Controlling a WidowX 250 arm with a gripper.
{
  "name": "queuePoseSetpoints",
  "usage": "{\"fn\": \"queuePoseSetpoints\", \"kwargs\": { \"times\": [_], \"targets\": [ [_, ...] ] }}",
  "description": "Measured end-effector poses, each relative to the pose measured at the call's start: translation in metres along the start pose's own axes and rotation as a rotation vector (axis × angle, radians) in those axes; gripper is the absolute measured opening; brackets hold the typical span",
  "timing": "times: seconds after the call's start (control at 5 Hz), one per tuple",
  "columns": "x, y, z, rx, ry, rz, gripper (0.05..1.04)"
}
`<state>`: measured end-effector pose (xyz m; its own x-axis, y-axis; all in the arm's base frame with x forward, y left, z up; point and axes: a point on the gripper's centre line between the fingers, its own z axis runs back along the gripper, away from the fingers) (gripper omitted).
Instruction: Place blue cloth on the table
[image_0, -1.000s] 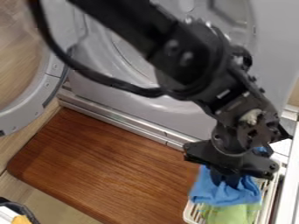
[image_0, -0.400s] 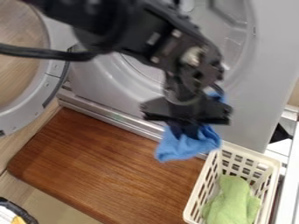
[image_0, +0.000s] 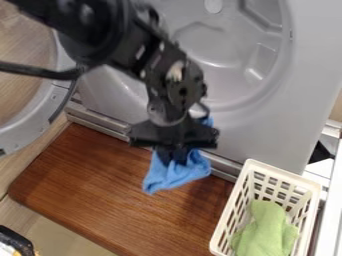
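Partly behind the pincer (image_0: 175, 159), the blue cloth's (image_0: 172, 175) upper folds.

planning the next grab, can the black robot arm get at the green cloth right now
Probably not yet: its black gripper holds the blue cloth. Otherwise the way looks free: the cream plastic basket around the green cloth is open-topped.

open room over near end of wooden board (image_0: 107, 215), blue cloth (image_0: 174, 173) beyond, basket (image_0: 230, 212) alongside
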<state>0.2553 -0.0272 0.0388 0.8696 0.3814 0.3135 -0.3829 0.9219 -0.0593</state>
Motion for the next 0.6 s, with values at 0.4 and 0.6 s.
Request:
{"fn": "queuePoseSetpoints", "kwargs": {
  "times": [0.4,0.6],
  "targets": [
    [-0.025,0.015,-0.059,0.044,0.110,0.037,0.064],
    [-0.028,0.012,-0.076,0.052,0.143,0.040,0.080]
  ]
}}
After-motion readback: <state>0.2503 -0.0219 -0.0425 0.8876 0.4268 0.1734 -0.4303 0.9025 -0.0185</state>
